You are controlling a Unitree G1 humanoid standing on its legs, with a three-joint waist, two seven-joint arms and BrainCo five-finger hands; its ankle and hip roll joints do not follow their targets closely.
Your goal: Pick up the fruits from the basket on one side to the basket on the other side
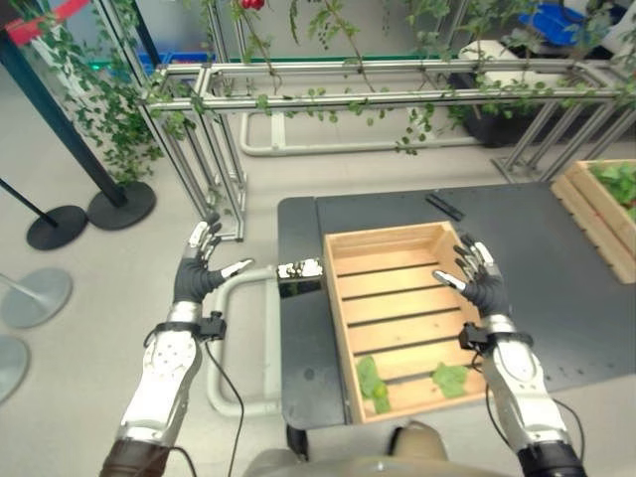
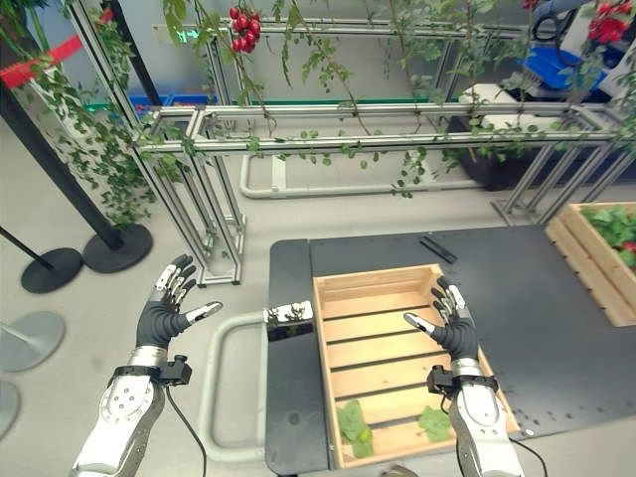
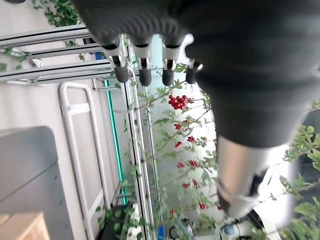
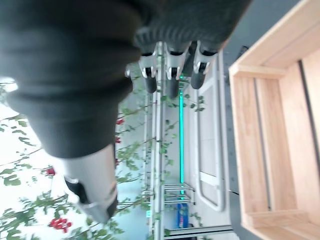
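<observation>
A metal frame hung with vines and red berries point(image 2: 244, 26) stands behind the dark table point(image 1: 556, 288); on it a wooden crate point(image 1: 397, 318) holds leaves and a small yellow-green fruit; left hand point(image 1: 197, 273) and right hand point(image 1: 479, 281) hover spread, empty; next comes reaching for fruit.

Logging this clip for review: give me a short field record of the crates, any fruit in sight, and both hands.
near crate: wooden, on the dark cart, holds two green leaves, one small yellow-green fruit visible
second crate: at the cart's right edge, greenery inside
red fruit: hanging on the vines above the metal frame
left hand: open, raised over the floor left of the cart, holds nothing
right hand: open, raised over the near crate's right side, holds nothing
</observation>
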